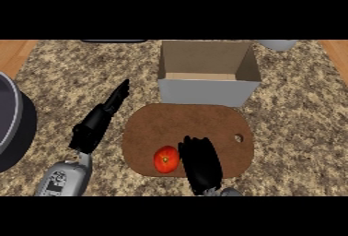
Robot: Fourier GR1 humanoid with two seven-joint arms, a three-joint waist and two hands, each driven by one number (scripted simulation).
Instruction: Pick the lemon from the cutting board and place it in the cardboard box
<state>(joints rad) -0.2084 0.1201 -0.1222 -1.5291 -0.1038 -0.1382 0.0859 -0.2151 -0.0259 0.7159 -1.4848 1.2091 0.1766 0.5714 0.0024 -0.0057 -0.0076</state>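
Note:
A round red-orange fruit [166, 159] lies on the near left part of the brown cutting board [194, 120]. My right hand [200, 162] stands edge-on just right of the fruit, up against its side, fingers straight and open, holding nothing. Just beyond the board's far edge stands the open cardboard box [204, 92], upright, with nothing visible inside. My left hand [101, 123] hovers left of the board, open, fingers stretched toward the far right.
A large dark round pot [12, 124] fills the left edge. At the far right corner a grey bowl [276, 44] is partly cut off. A dark flat object [114, 41] shows at the far edge. Speckled counter lies right of the board.

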